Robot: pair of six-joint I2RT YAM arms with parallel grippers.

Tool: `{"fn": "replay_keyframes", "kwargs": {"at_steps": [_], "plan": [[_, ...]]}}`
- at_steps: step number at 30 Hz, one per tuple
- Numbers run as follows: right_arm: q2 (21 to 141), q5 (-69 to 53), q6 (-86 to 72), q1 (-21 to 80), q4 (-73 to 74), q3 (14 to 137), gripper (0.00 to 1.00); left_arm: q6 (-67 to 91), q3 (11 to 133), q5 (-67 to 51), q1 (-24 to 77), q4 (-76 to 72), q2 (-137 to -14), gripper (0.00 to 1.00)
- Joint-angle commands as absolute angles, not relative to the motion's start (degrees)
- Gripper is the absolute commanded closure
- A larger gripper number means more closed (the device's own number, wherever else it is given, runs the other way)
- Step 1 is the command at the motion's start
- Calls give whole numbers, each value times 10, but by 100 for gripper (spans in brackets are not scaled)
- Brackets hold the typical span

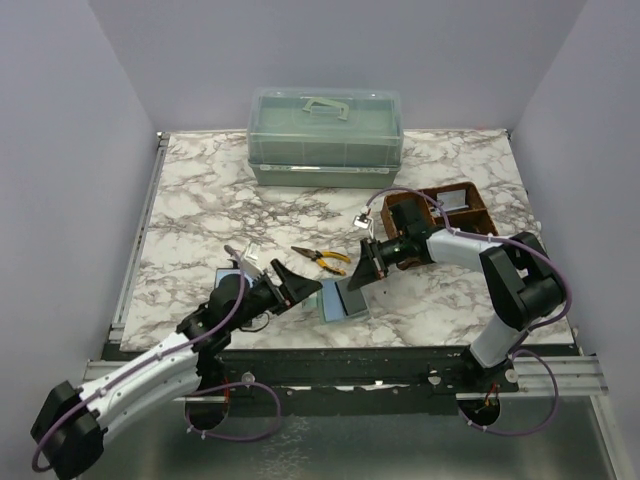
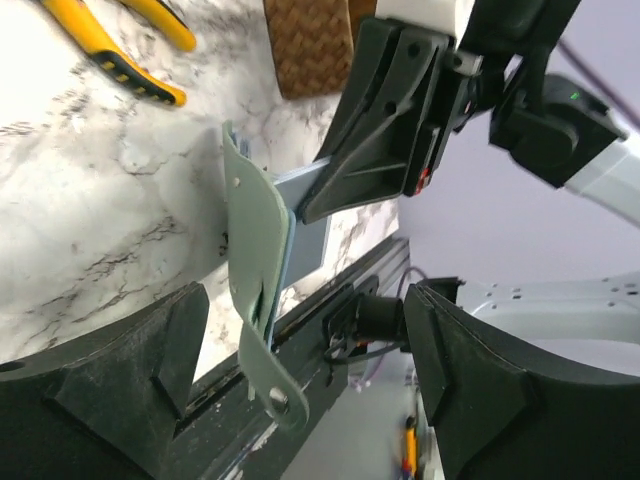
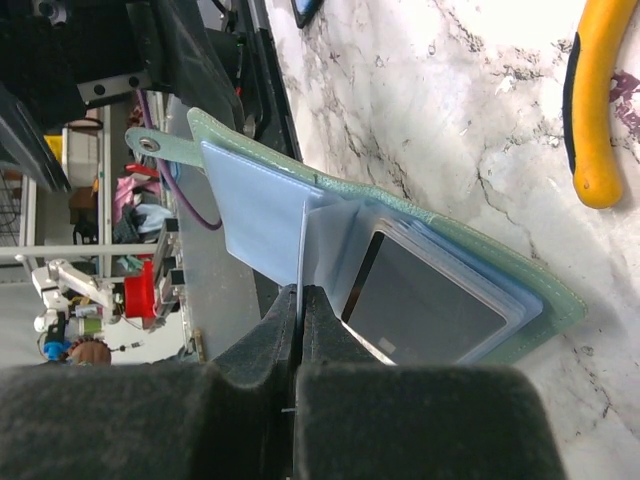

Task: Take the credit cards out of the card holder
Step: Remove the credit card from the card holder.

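1. At its tips, the right claw (image 3: 300, 295) is squeezed shut on a thin inner leaf of the card holder (image 3: 265, 215), held up above the desk (image 3: 450, 100).
2. The left claw (image 2: 308, 300) gapes empty, straddling the cover: clamp there first.
3. Grey credit card (image 3: 425, 300) beside the pinch: draw it straight out.

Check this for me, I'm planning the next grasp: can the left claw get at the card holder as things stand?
Probably yes. The left claw is open and the card holder stands edge-on just ahead of its fingers, nothing between. The right claw, pinching one sleeve, crowds the far side.
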State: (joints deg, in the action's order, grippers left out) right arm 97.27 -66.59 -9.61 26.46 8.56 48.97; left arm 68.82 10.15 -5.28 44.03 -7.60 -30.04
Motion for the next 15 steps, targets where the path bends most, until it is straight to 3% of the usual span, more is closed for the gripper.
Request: {"fn": "replay_keyframes", "kwargs": {"at_steps": [1, 6, 12, 15], "plan": [[965, -676, -97, 258, 73, 490, 100, 636, 176, -139, 453, -219, -440, 16], [968, -665, -94, 257, 77, 492, 100, 604, 212, -128, 461, -216, -465, 17], [963, -628, -107, 256, 72, 489, 100, 566, 265, -22, 461, -29, -395, 16], [961, -607, -124, 256, 60, 484, 100, 554, 309, -37, 461, -1, -409, 14]]}}
